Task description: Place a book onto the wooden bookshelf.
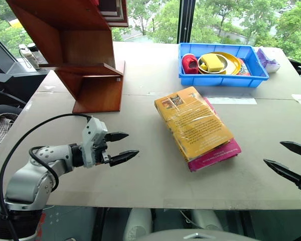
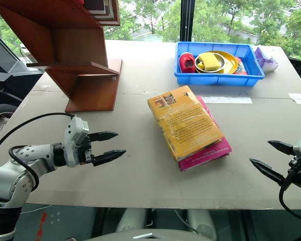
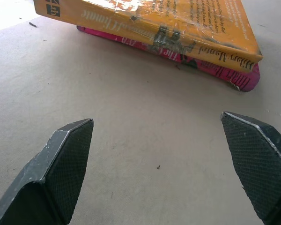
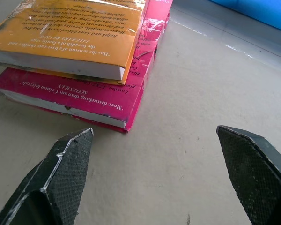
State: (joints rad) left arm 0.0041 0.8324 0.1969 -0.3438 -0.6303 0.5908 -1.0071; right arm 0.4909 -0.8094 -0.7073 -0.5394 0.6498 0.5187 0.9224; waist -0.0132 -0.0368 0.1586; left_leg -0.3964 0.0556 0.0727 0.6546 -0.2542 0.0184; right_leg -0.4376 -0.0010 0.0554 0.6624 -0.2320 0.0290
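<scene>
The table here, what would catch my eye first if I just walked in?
Probably the yellow-orange book, lying on top of a pink book in the middle of the table. On either side of the stack, near the table's front edge, the left gripper and the right gripper are both open and point toward it without touching it. At the far left corner stands the wooden bookshelf, and a blue tray of small items sits at the back.
</scene>
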